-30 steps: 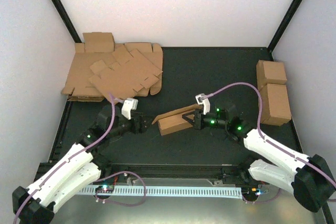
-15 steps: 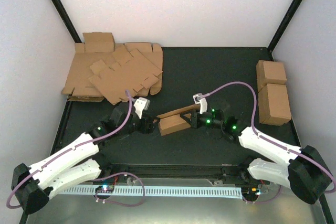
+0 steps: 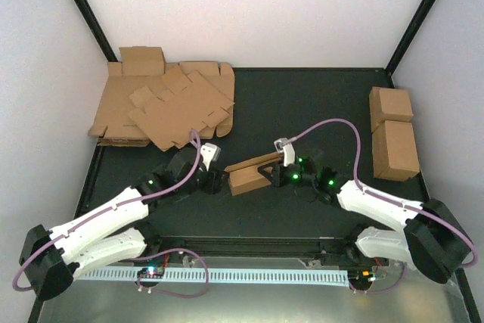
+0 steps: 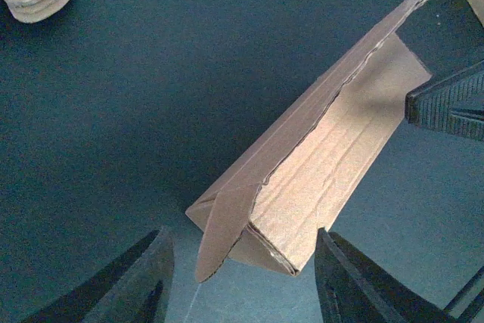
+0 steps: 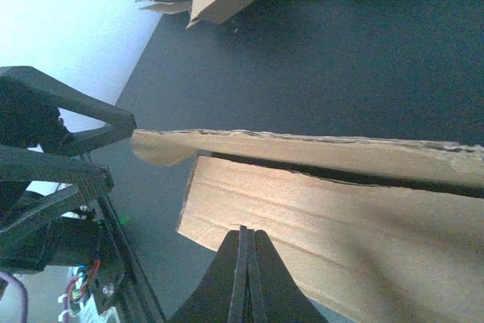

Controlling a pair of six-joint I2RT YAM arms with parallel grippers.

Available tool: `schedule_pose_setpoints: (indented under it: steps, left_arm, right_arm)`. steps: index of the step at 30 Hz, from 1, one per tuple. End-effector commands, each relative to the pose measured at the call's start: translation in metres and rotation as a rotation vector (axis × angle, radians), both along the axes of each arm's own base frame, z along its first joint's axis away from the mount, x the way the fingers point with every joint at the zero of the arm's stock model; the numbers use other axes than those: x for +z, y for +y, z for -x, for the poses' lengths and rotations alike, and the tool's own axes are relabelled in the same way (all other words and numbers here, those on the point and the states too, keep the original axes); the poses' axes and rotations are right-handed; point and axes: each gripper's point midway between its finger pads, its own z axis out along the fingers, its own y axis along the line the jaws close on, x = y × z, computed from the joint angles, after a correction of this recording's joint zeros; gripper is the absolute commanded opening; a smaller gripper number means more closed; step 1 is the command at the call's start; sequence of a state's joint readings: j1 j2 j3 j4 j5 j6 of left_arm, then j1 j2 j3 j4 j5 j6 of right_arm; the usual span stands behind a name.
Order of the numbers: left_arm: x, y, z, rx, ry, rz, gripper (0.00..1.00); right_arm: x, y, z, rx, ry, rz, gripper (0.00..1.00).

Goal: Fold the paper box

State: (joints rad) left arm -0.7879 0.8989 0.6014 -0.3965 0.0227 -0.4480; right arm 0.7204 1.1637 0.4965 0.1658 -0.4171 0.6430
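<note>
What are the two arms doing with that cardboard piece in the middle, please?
They are folding the paper box, which sits partly formed mid-table with a long flap raised. The right gripper is shut at its right end, with nothing between its fingers. The left gripper is at the other end, jaws open on either side, not gripping. A heap of flat cardboard sheets lies far left; two closed cardboard boxes stand at the right.

No text, label, brand, number or sign can be read anywhere; the plain brown cardboard paper box at centre frame is unprinted.
</note>
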Motion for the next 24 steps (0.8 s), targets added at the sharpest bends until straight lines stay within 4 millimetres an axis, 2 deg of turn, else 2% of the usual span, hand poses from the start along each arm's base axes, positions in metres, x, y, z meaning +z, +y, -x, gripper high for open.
schedule_pose_setpoints:
  steps: [1,14,24]
  left_arm:
    - [0.014,-0.005,-0.006,-0.001,-0.029,-0.008,0.51]
    - [-0.002,-0.003,-0.011,0.077,0.049,-0.081,0.37]
    - [-0.026,0.003,-0.009,0.152,0.175,-0.170,0.26]
  right_arm:
    - [-0.003,0.003,-0.004,-0.014,-0.034,0.023,0.02]
    - [-0.024,0.002,-0.020,-0.111,-0.001,0.121,0.02]
    - [-0.030,0.007,-0.017,-0.106,0.009,0.117,0.02]
